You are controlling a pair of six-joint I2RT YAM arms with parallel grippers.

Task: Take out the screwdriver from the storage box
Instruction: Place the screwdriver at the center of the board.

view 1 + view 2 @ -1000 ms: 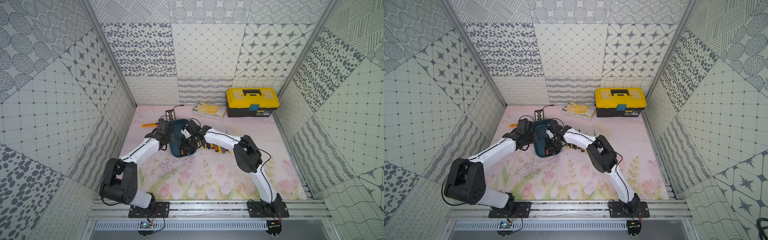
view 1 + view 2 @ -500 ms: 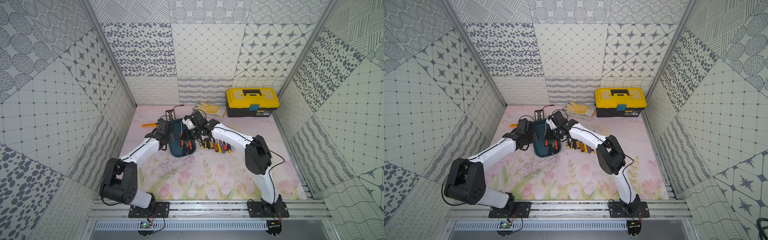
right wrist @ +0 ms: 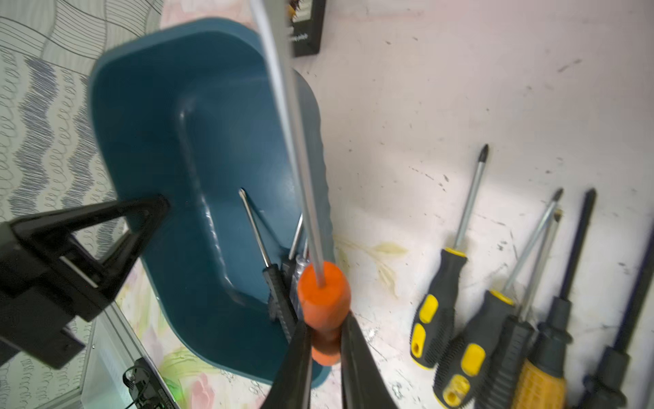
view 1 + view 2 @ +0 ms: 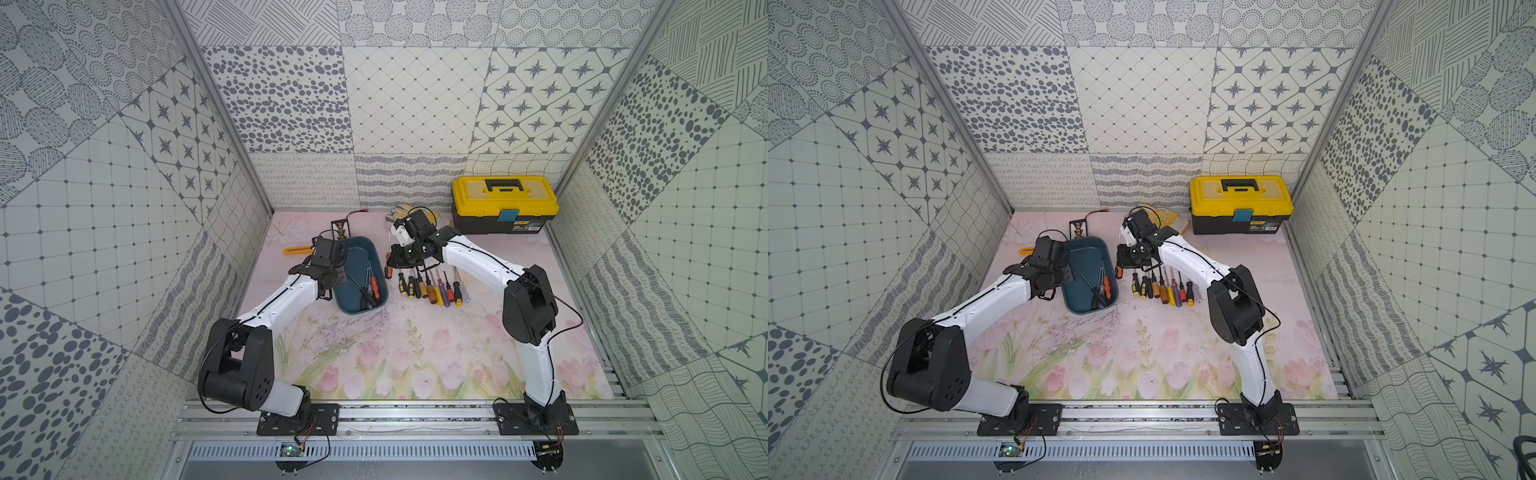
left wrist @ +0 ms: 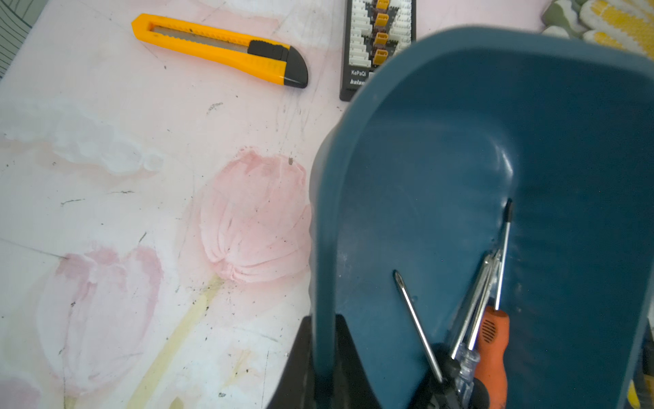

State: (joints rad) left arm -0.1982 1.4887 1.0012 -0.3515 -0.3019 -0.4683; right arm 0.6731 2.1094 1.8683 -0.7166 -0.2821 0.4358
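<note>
Right wrist view alone shows right jaws clamped on the orange screwdriver (image 3: pixel 323 294) over the storage box (image 3: pixel 148 106) rim; left jaws pinch the opposite rim; more screwdrivers on the desk (image 3: pixel 389 141) beyond.

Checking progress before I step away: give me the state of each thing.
storage box: lidless, some screwdrivers inside
left gripper: shut on the storage box rim
right gripper: shut on the orange screwdriver handle
orange screwdriver: outside the box
yellow toolbox: lid shut
utility knife: blade retracted
</note>
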